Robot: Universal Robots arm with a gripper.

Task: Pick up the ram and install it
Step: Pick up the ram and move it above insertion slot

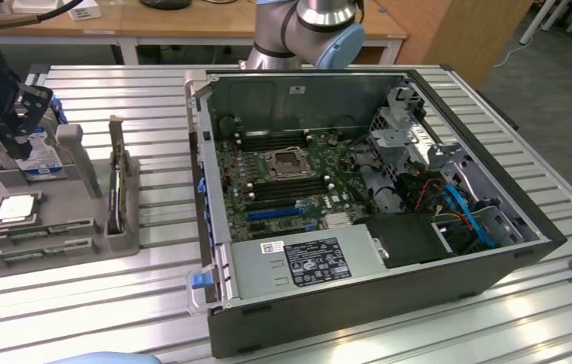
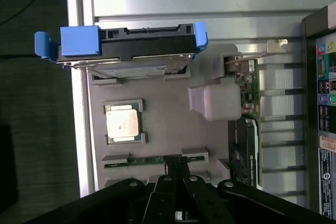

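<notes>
Exterior view's left: the gripper hangs above the grey fixture, apparently drawn closed and holding nothing. The ram, a thin green stick with small dark chips, stands on edge in a near slot, presumably to expose its long sides for grasping. Right: the computer case lies open, motherboard facing up.

On the slatted metal bench, an open black computer case lies at the exterior view's right of a grey plastic tray.
</notes>
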